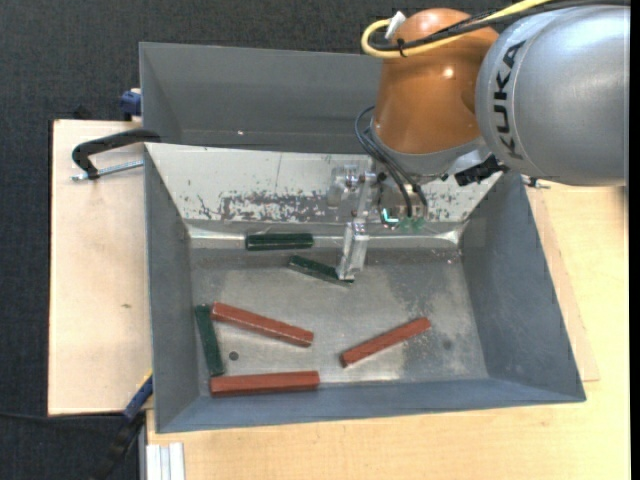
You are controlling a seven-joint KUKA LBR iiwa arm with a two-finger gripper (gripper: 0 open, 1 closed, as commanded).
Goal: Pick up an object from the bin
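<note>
The arm (pixel 560 78) comes in from the upper right of the frame. Its rounded orange cover (pixel 430 78) hangs over the back wall of the grey metal bin (pixel 520 308). Below the cover the end effector (pixel 350 266) is down low inside the bin, a little above the frame's centre and close to the foot of the back wall. Its tip sits at the right end of a short dark green bar (pixel 312 267), which lies flat on the bin floor and slopes down toward the right. From where I stand the tip and that end of the bar look to be touching. I cannot tell whether the end effector is spread wide or drawn narrow, nor whether it has the bar in its grip.

Just up and to the left, a second dark green bar (pixel 280 240) lies level along the foot of the back wall, apart from the first.

The other pieces are well apart from the end effector, across the lower part of the bin. A third dark green bar (pixel 208 340) runs nearly straight up and down the frame by the left wall. A red bar (pixel 262 325) starts just beside its upper end and slants down to the right. Another red bar (pixel 264 382) lies level along the front wall, its left end by the green one's lower end. A last red bar (pixel 385 341) lies alone at lower centre-right, tilted up toward the right.
</note>
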